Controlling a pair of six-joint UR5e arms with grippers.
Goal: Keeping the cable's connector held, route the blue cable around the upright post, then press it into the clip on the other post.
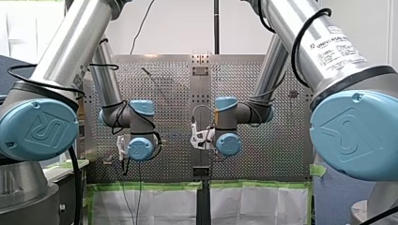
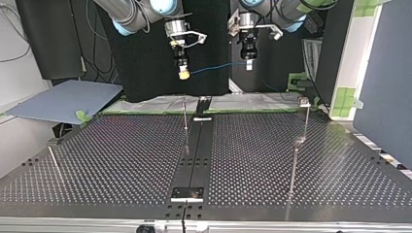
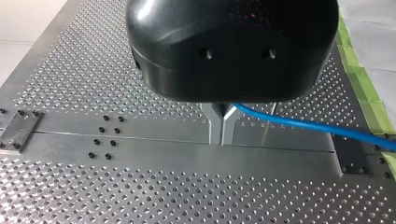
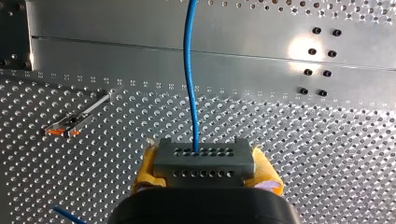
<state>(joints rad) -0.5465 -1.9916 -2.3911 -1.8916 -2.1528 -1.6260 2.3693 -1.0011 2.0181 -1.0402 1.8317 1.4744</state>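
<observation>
Right wrist view: right tool (image 4: pixel 205 169) clenched on grey connector (image 4: pixel 203 161). Left wrist view: left tool (image 3: pixel 222 133) pinching blue cable (image 3: pixel 303 123).

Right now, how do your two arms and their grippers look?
My left arm and my right arm are silver tubes with light-blue joint caps bearing a logo; black cables run along them. The right one has a white Universal Robots label. My left gripper is rounded and black, with narrow metal jaws. My right gripper is black, with yellow pads.

Two arms (image 1: pixel 141 124) over perforated table (image 1: pixel 174 110)
</observation>
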